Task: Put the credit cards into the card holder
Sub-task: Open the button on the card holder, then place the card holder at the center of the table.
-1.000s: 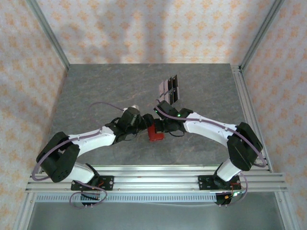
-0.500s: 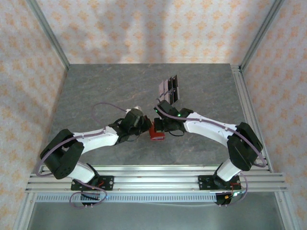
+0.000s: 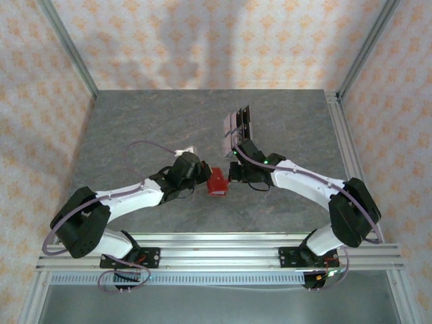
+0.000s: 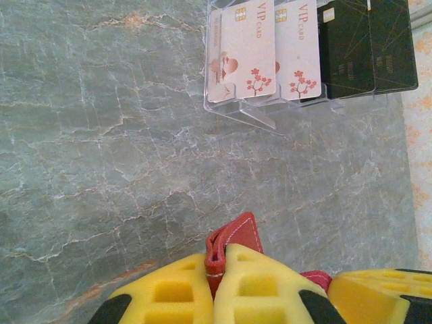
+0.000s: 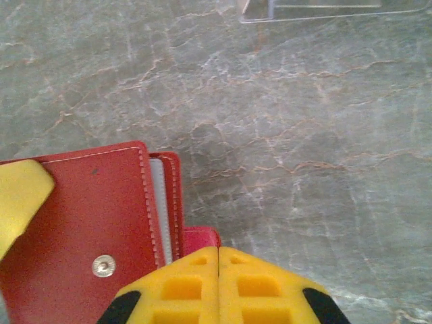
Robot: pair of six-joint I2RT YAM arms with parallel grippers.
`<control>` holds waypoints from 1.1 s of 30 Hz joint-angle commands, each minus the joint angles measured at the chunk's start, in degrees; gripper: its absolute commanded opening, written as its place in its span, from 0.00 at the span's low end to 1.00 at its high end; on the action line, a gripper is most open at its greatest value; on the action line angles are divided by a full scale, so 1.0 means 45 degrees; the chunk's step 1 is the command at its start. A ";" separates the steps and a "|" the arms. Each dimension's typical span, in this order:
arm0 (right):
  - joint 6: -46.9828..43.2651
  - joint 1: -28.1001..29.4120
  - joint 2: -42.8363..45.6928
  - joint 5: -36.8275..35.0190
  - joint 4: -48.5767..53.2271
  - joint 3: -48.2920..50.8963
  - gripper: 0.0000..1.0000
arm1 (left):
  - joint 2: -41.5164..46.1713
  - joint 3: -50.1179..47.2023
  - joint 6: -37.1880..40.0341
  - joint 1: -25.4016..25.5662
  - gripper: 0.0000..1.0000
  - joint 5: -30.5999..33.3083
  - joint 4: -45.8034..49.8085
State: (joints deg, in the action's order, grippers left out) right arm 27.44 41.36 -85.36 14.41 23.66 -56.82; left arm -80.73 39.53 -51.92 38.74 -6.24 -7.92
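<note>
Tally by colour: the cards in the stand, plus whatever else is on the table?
Pale pink cards: 3 (one mostly tucked behind another)
Black cards: 2
Red wallet: 1
Clear card stand: 1
Total: 7

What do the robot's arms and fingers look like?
The left arm and right arm are white with chunky black joints. A thin purple cable loops along each. Their fingers are bright yellow blocks with square dents. The right arm has a tiny green light.
</note>
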 commanded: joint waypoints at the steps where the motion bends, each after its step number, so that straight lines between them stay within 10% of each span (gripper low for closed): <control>1: 0.0410 0.0046 0.0347 0.0397 -0.0673 0.0192 0.21 | 0.0371 -0.0211 0.0661 0.0004 0.00 0.0425 0.0145; 19: 0.0601 0.0046 -0.0523 0.0893 -0.1150 0.0203 0.42 | 0.0899 -0.0151 0.0835 0.0024 0.00 0.0367 0.0221; 33: 0.0840 0.0046 -0.0887 0.1610 -0.1761 0.0594 0.00 | 0.1052 -0.0243 0.0816 0.0022 0.00 0.0540 0.0274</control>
State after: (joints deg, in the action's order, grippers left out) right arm 30.98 41.36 -89.10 21.02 16.97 -54.85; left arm -77.71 39.22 -49.36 38.74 -5.65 -7.03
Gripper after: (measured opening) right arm 0.043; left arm 0.054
